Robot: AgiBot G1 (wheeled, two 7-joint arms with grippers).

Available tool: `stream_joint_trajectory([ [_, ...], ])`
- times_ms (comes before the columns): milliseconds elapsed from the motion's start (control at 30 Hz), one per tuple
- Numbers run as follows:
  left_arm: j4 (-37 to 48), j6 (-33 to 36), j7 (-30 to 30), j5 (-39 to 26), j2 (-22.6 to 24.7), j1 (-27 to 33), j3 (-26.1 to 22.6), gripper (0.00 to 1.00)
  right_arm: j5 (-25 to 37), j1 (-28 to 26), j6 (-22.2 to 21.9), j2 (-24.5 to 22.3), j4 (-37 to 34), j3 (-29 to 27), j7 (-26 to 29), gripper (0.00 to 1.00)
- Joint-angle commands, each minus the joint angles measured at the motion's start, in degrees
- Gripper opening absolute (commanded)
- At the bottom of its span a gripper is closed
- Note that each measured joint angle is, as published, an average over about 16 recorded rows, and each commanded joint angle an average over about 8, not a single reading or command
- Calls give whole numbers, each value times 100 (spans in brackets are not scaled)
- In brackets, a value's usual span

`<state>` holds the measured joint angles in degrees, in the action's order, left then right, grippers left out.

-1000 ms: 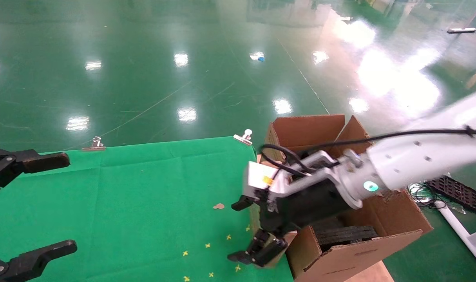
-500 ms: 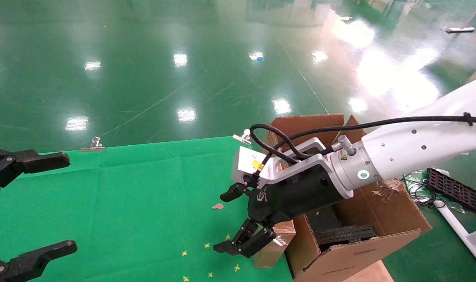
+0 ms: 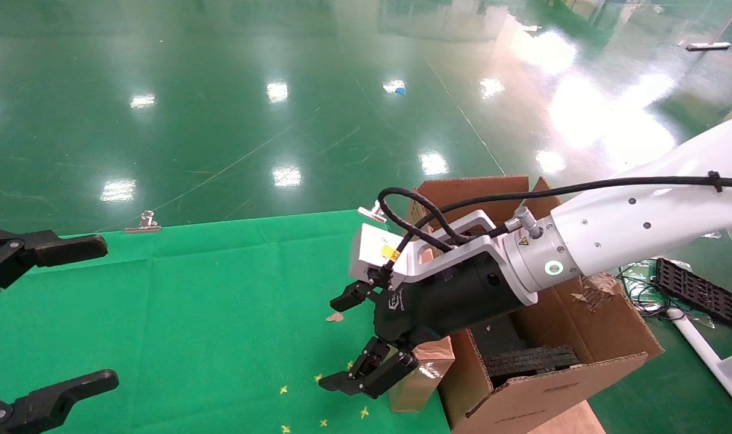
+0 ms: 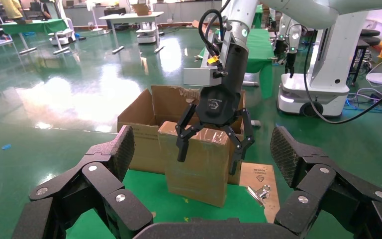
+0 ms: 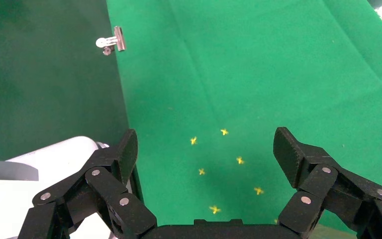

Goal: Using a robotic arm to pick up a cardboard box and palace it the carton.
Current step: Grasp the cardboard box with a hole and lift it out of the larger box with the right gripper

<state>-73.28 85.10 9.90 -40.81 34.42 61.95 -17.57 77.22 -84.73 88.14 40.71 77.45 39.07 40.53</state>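
The cardboard box stands upright on the green cloth's right edge, against the carton. The left wrist view also shows the box and the carton. Black foam lies inside the carton. My right gripper on the white robotic arm is open, just on the table side of the box top. In the left wrist view its fingers hang over the box's upper part. Its own view shows only green cloth between the pads. My left gripper is open and empty at the far left.
Metal clips hold the green cloth at the table's far edge. Yellow cross marks and a brown scrap lie on it. A black grid panel and cables lie on the floor at right.
My right gripper has moved slightly left, away from the carton. The left arm has not moved.
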Motion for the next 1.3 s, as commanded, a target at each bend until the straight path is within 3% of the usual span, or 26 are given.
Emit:
stream_joint_trajectory([
  [33, 0, 0, 0, 0, 0, 0, 0, 100, -8, 0, 0, 7, -1, -3, 1, 100],
  [1300, 2, 0, -1, 3, 0, 1, -1, 100, 63, -74, 25, 118, -119, 87, -38, 100],
])
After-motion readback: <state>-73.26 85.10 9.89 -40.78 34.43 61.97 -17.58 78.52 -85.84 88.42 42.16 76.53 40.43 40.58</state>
